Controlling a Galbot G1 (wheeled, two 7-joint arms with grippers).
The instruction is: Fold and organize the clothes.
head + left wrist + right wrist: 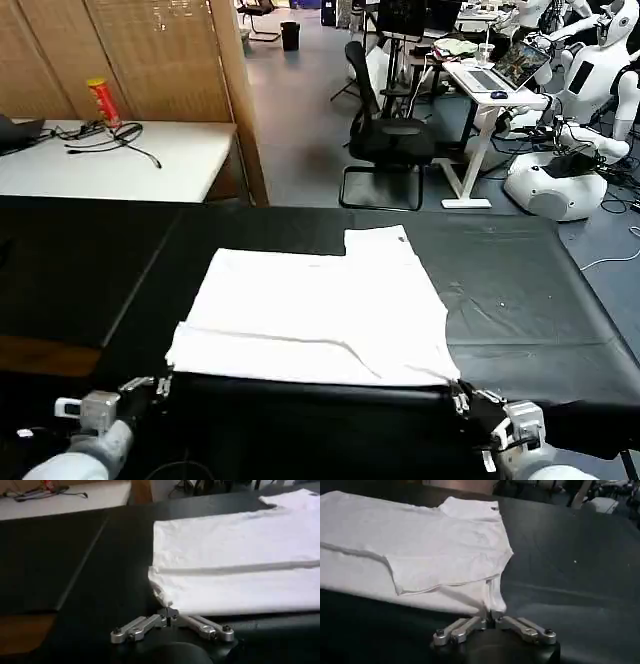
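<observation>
White T-shirt lies part-folded at the tabletop's near edge; left gripper and right gripper each pinch a near corner, closed on cloth, likely for folding it away.

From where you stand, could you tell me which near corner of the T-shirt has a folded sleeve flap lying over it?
The near corner by the right gripper: the T-shirt has its sleeve flap folded there, while the corner by the left gripper is bunched up.

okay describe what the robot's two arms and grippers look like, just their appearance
Both arms end in light grey rounded wrist sections with silver metal blocks. The left gripper and right gripper have black bodies. In the wrist views, each one, left and right, shows a pair of silver metal linkage bars with dark screws, spreading from a rounded black base.
</observation>
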